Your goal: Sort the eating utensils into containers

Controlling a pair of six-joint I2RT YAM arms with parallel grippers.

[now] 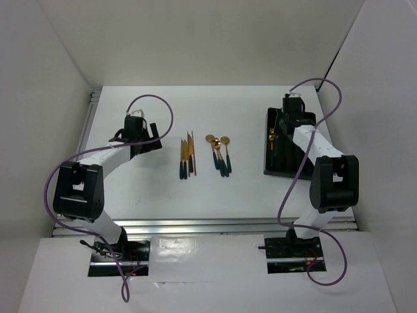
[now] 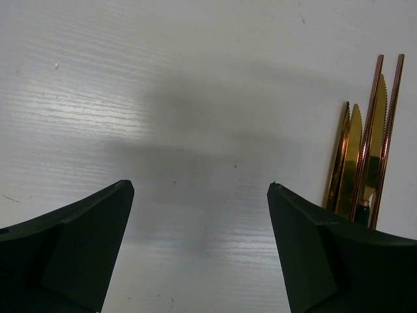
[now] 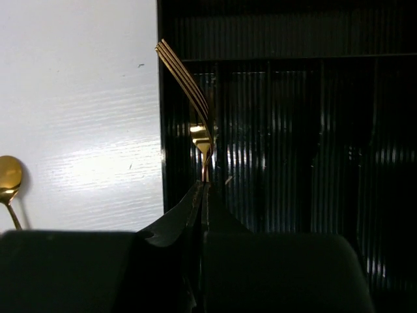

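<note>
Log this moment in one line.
left gripper open, empty | right gripper shut on fork over tray | knives, spoons on table

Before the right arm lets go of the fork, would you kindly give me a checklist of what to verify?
1. Right tool shut on the fork: ok.
2. Fork over the black tray, by its left wall: ok.
3. Fork lined up with the compartment: not ok, the tines lean toward the left wall.
4. Fork's height above the tray floor: cannot tell.
5. Left tool open, empty, beside the knives: ok.
6. Spoons lying apart from the tray: ok.
</note>
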